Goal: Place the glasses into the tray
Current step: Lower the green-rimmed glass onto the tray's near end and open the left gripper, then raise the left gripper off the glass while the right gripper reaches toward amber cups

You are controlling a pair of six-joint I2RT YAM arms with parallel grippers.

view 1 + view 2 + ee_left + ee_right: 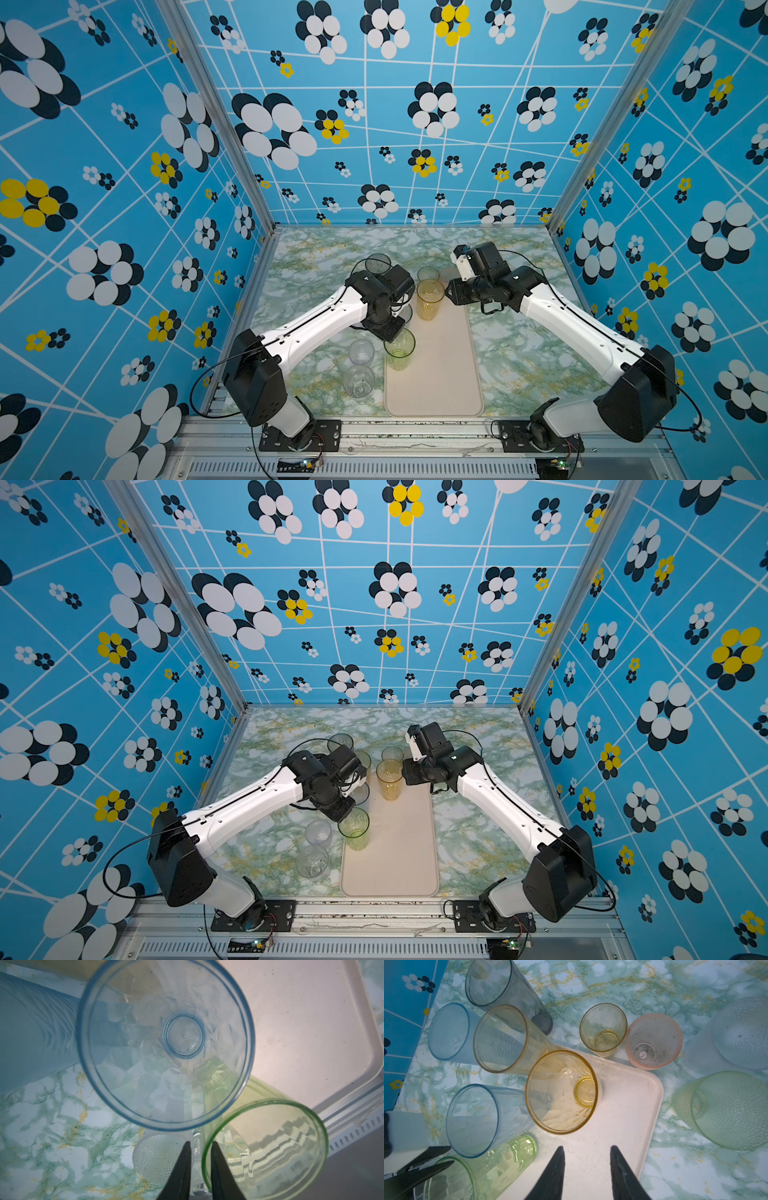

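Observation:
The cream-pink tray [440, 374] [395, 854] lies lengthwise in the middle of the table. A tall amber glass [430, 299] [562, 1093] stands at its far end. A tall green glass [400, 349] [270, 1147] stands upright at the tray's left edge. My left gripper [201, 1144] straddles the green glass's rim, one finger inside and one outside, jaws slightly apart with a gap beside the thin wall. My right gripper [587, 1147] hangs open over bare tray [623, 1105] near the amber glass, with nothing between its fingers.
Off the tray stand a blue glass [166, 1043], a frosted short glass [360, 351], a clear glass [358, 380], a smoky grey glass [377, 264] and a small amber glass [428, 274]. A pink glass [654, 1041] stands beyond the tray's far end, and a frosted green glass off its right side.

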